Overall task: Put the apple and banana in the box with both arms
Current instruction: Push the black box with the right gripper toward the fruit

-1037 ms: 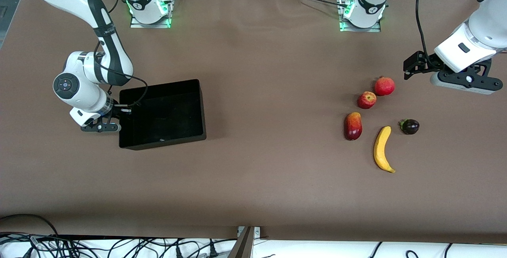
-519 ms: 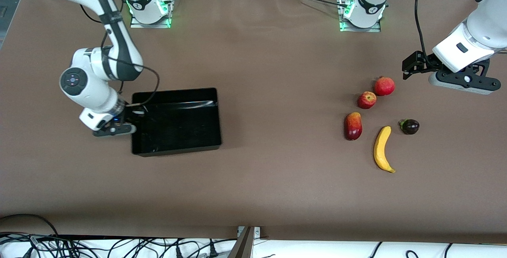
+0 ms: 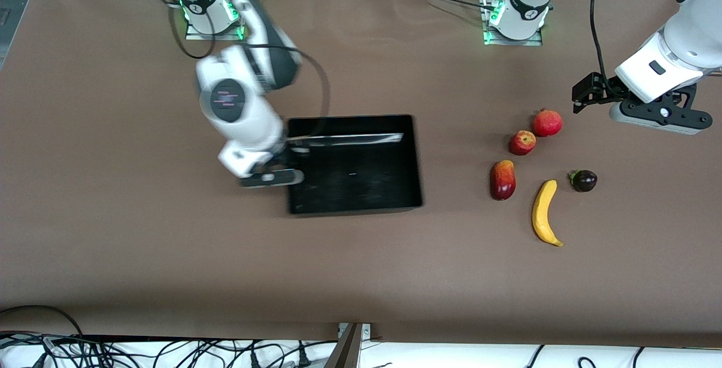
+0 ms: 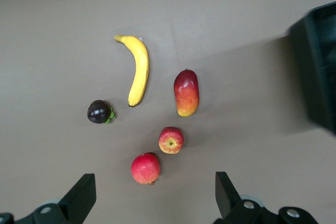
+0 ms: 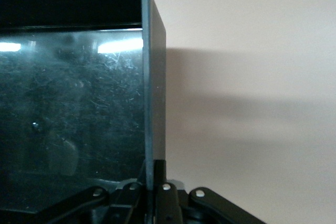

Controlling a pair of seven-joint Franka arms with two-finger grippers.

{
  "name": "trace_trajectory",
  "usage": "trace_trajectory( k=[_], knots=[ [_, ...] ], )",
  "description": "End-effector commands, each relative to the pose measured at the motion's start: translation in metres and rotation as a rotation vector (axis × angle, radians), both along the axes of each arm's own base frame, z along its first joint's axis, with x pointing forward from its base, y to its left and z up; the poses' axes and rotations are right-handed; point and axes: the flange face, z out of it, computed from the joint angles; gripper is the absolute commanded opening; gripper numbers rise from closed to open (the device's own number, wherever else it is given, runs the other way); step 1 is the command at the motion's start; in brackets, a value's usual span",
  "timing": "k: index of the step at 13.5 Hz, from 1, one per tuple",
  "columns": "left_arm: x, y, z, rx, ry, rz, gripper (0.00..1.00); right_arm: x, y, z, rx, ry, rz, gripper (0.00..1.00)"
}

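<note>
We see a mango-like fruit point(image 3: 502, 179), a crowned red fruit point(image 3: 547, 123) and a dark purple fruit point(image 3: 584, 180) at the frame's right.

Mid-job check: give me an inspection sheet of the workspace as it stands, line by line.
Surface: brown table, flat, fruit grouped toward the left arm's end.
Job's things: box mid-table, nothing seen in it; apple and banana lie outside it on the table.
Clutter: all-red round fruit near the apple, red-yellow mango-like fruit, dark purple fruit.
Grippers: right gripper shut on the box wall; left gripper open, waiting over the table by the all-red round fruit.
Cables: black cables hang on both arms; a bundle lies off the table's edge nearest the camera.
Surroundings: arm bases with green lights along the table edge.
</note>
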Motion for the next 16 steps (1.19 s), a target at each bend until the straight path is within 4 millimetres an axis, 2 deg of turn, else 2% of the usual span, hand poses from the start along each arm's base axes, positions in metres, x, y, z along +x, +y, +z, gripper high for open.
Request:
trace_trajectory(
  k=[1, 3, 4, 7, 16],
  knots=[
    [0.004, 0.001, 0.006, 0.016, 0.003, 0.004, 1.0, -0.001, 0.078, -0.019, 0.053, -0.006, -0.07, 0.0],
    [0.004, 0.002, 0.005, 0.017, 0.006, 0.004, 1.0, -0.012, 0.111, -0.036, 0.075, -0.032, -0.084, 0.0],
    [0.004, 0.002, 0.006, 0.015, 0.005, 0.001, 1.0, -0.016, 0.12, -0.046, 0.081, -0.045, -0.085, 0.0],
    [0.004, 0.002, 0.006, 0.015, 0.005, 0.001, 1.0, -0.014, 0.124, -0.064, 0.095, -0.068, -0.094, 0.0],
    [0.006, 0.002, 0.0, 0.005, 0.017, 0.007, 1.0, -0.013, 0.127, -0.09, 0.105, -0.097, -0.09, 0.0]
  ],
)
